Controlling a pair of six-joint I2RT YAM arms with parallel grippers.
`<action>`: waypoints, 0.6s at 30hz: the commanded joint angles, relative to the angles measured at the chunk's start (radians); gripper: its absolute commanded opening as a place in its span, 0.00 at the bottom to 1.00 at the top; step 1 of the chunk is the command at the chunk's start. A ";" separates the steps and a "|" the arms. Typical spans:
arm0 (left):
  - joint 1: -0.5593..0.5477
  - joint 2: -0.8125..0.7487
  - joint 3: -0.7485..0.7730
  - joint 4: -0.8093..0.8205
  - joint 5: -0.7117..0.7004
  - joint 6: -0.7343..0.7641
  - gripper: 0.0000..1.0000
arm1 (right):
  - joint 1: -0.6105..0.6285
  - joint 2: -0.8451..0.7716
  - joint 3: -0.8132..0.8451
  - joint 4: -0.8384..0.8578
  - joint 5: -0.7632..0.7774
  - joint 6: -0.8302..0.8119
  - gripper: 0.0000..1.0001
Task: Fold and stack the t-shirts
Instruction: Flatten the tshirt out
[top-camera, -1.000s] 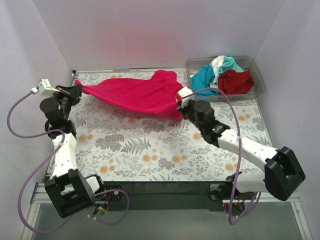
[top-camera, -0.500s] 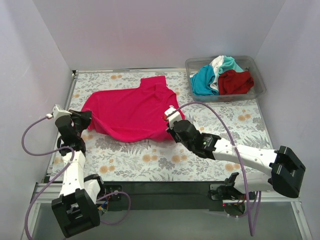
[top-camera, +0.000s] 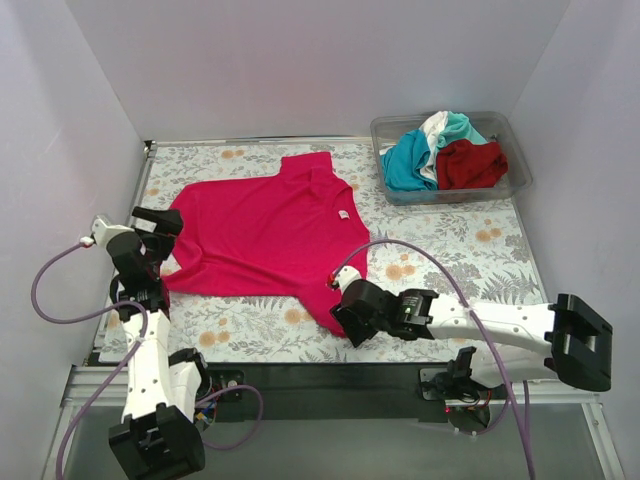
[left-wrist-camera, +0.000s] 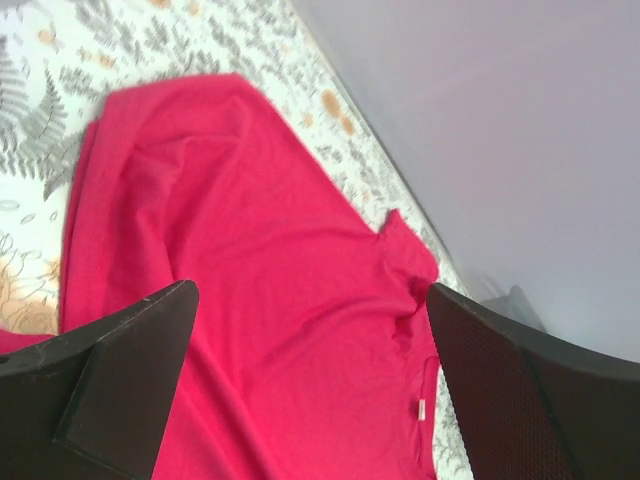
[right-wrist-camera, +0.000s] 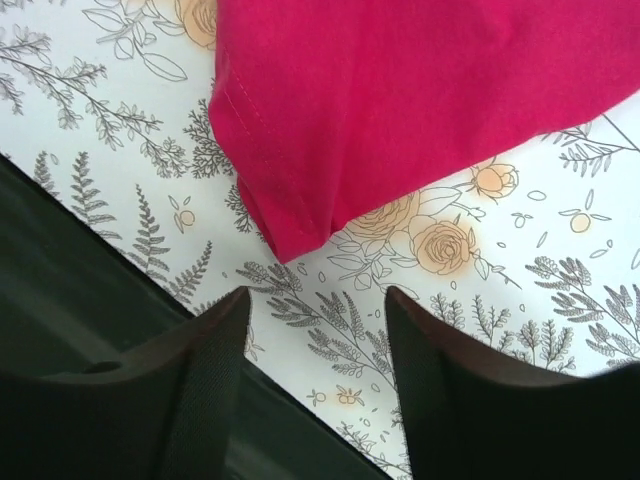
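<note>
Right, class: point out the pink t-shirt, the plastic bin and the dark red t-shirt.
pink t-shirt (top-camera: 265, 235), top view, middle of its body.
plastic bin (top-camera: 517, 160), top view, right wall.
dark red t-shirt (top-camera: 470, 165), top view, bunched middle.

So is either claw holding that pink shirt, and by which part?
Nothing is held: the left gripper and right gripper are both open, the pink shirt lying flat on the table.

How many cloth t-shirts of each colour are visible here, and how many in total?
magenta-pink cloth t-shirt: 1
teal cloth t-shirt: 1
white cloth t-shirt: 1
dark red cloth t-shirt: 1
Total: 4
</note>
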 joint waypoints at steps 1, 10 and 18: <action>-0.005 -0.005 0.071 -0.016 -0.027 0.007 0.90 | 0.006 -0.097 0.038 -0.008 0.059 0.047 0.56; -0.060 0.161 -0.029 0.203 0.117 0.009 0.91 | -0.222 0.113 0.135 0.359 0.072 -0.130 0.55; -0.207 0.440 0.027 0.337 0.070 0.095 0.91 | -0.350 0.365 0.256 0.572 -0.021 -0.226 0.52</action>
